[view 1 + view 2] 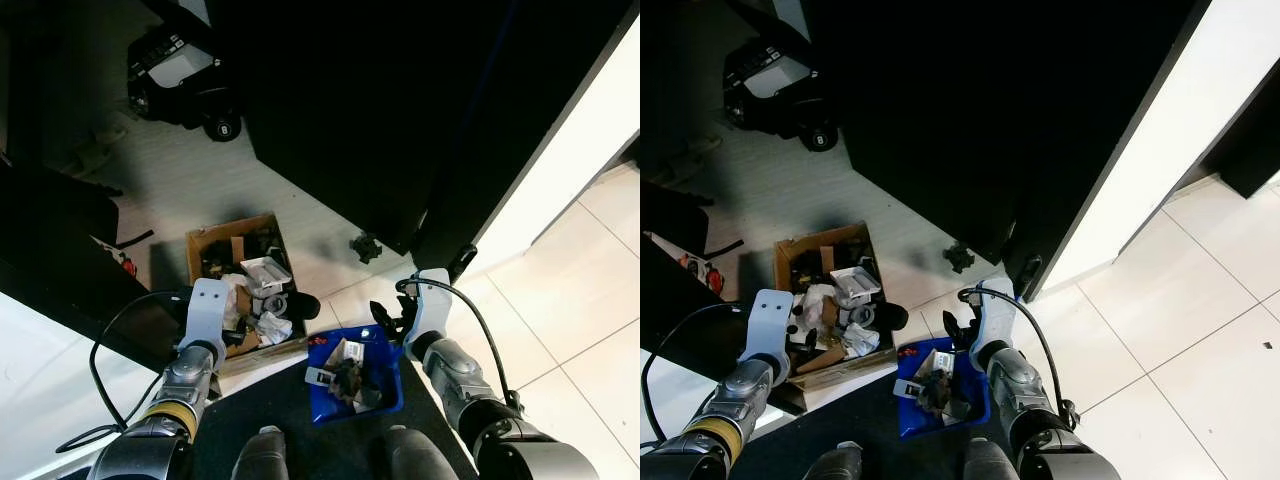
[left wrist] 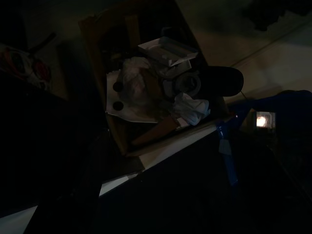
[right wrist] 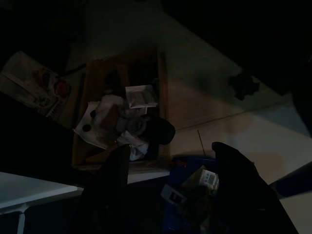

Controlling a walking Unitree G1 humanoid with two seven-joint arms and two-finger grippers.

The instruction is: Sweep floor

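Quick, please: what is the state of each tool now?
Left tool: cannot be told, over the brown cardboard box.
Right tool: open, fingers apart at the blue plastic dustpan.

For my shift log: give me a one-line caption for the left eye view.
Blue dustpan full of debris at the right end effector, beside a cardboard box of trash.
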